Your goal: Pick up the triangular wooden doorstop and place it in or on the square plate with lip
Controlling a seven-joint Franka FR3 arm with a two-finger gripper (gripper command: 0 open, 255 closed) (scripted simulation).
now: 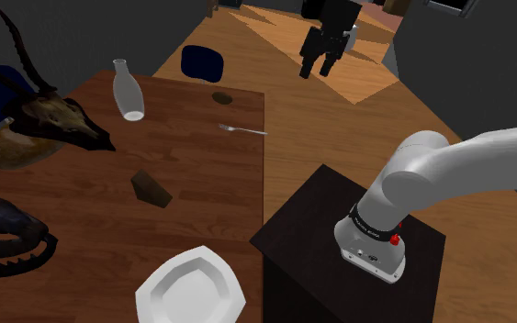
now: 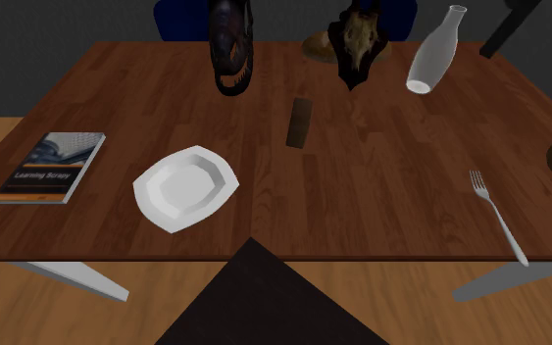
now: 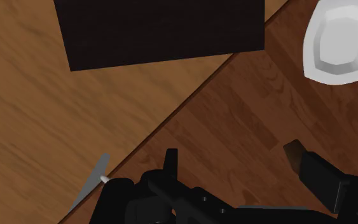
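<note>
Brown wood-grain table (image 1: 201,193), spanning the shoulder view's left half. Black box stand (image 1: 307,252) against its near edge. White arm (image 1: 472,161), rising from the stand and running out past the shoulder view's right edge.

Horned skull (image 1: 59,119) on the table's far side. White plate (image 1: 190,292) with cut corners and a raised lip, flat on the wood near the stand. Book (image 2: 50,167) toward the second exterior view's left, apart from the plate. Pale bottle (image 1: 128,92) beside the skull, upright.

Black gripper (image 1: 318,66) high over the floor beyond the table's far end, fingers spread apart, clasping nothing.

Dark brown wedge-shaped doorstop (image 1: 151,188) lying on the table about mid-surface, between plate and skull, well apart from the plate and far from the gripper. Fork (image 1: 244,129) lying alone near the table's edge, well apart from the doorstop.
</note>
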